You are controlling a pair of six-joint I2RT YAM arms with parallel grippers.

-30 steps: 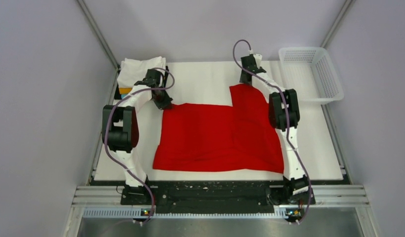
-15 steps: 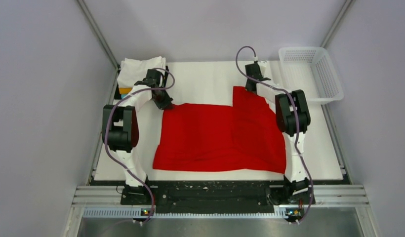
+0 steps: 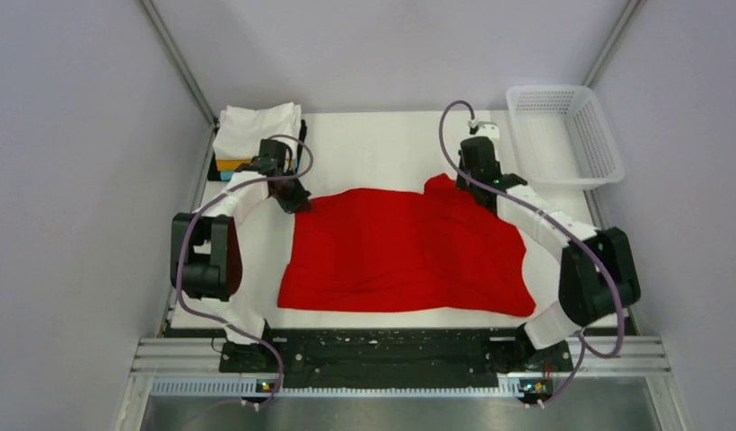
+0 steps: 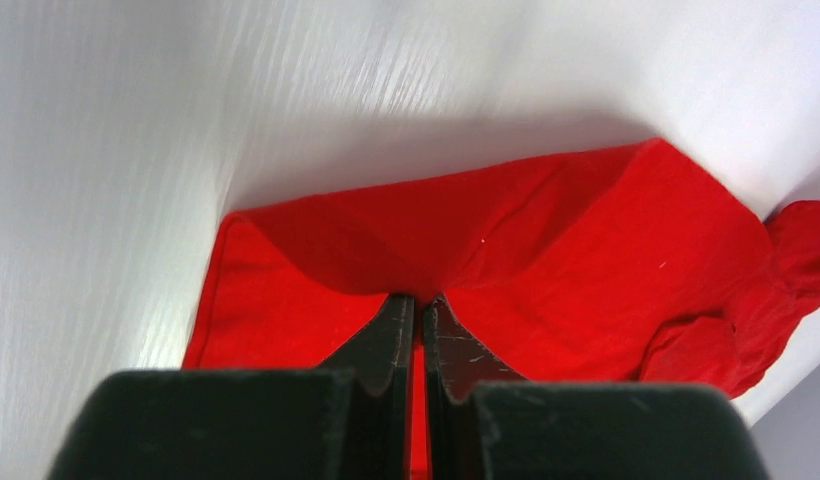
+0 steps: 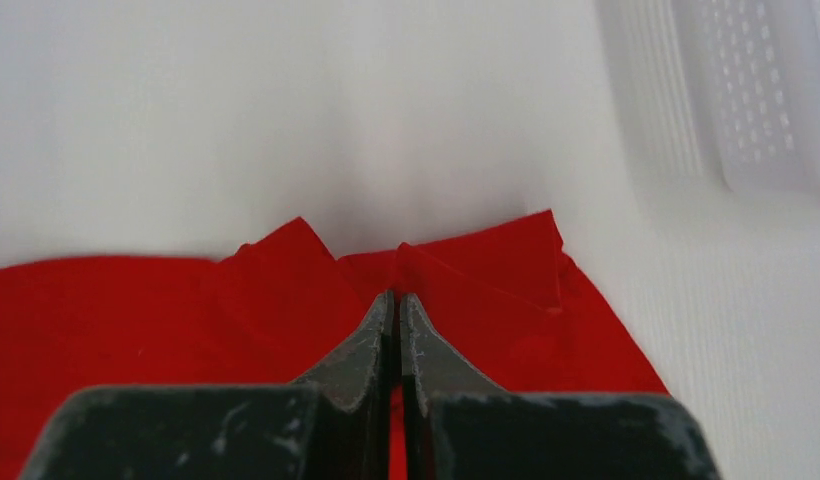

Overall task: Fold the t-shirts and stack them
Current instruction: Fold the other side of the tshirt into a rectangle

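A bright red t-shirt (image 3: 400, 256) lies spread on the white table. My left gripper (image 3: 295, 199) is shut on its far left corner; in the left wrist view the pinched cloth (image 4: 506, 230) rises in a fold at my fingertips (image 4: 418, 300). My right gripper (image 3: 484, 190) is shut on the far right part of the shirt; the right wrist view shows the cloth (image 5: 456, 265) bunched at my fingertips (image 5: 397, 297). A stack of folded shirts (image 3: 255, 130), white on top with orange and teal edges below, sits at the far left corner.
A white plastic mesh basket (image 3: 566, 135) stands at the far right, just beyond my right arm, and shows in the right wrist view (image 5: 746, 90). Grey walls close in on both sides. The table's near edge (image 3: 391, 321) runs along the arm bases.
My right gripper has moved right and nearer with the shirt's far right part, and its elbow has swung out right. The right flap has risen. My left gripper has shifted slightly.
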